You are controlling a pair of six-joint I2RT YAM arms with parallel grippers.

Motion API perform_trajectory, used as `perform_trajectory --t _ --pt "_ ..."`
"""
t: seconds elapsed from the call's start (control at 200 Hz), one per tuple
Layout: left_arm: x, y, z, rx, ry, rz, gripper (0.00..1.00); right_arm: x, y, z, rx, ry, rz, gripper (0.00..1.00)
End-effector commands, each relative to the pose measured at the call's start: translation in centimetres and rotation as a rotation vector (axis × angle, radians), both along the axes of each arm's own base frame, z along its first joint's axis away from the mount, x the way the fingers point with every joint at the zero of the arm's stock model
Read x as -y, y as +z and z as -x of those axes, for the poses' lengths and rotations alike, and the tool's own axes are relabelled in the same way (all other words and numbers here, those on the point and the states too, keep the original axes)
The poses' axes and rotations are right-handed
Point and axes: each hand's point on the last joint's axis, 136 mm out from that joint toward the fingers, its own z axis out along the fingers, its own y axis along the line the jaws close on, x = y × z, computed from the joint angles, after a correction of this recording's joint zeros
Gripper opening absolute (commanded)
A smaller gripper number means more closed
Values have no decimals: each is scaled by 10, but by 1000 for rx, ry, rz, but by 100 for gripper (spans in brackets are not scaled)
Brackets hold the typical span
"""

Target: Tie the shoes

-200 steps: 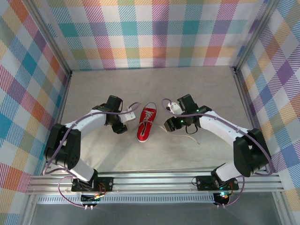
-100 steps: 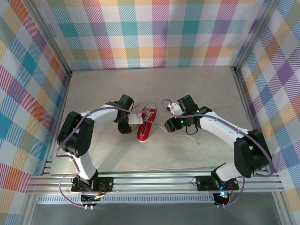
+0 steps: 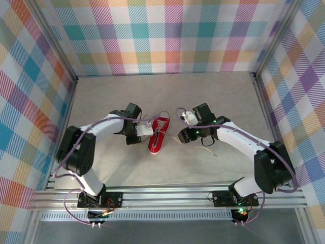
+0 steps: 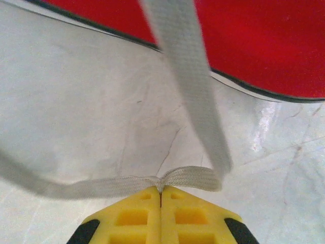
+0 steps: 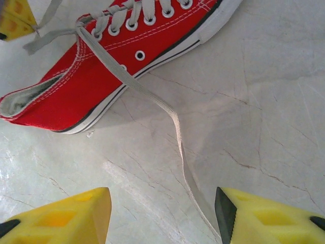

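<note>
The red sneaker [image 3: 159, 135] lies mid-table, with its white toe toward the far edge. My left gripper [image 3: 147, 130] is at its left side. In the left wrist view its yellow fingers [image 4: 132, 218] are shut on a whitish-grey lace [image 4: 193, 91] that runs up to the red shoe wall [image 4: 254, 40]. My right gripper [image 3: 183, 136] hovers open just right of the sneaker [image 5: 101, 71]. The other lace [image 5: 175, 127] trails across the table from the eyelets to below my right-hand fingertip [image 5: 238, 213]. It lies below the open right gripper [image 5: 162, 213], ungripped.
The table [image 3: 203, 91] is pale marbled stone, walled by checked panels [image 3: 167, 35] on three sides. A metal rail [image 3: 167, 195] with both arm bases runs along the near edge. A loose lace end [image 3: 207, 148] lies right of the shoe.
My left gripper has moved right, up to the sneaker's side, and has shut on the lace. The right arm and the shoe have stayed where they were.
</note>
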Motion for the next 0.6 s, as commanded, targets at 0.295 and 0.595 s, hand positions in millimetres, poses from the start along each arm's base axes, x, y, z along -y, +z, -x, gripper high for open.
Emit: perform_trajectory --t 0.295,0.595 --pt "7 69 12 -53 233 282 0 -62 38 8 190 292 -114 57" --pt "20 82 9 -159 328 457 0 -135 37 2 388 510 -232 59"
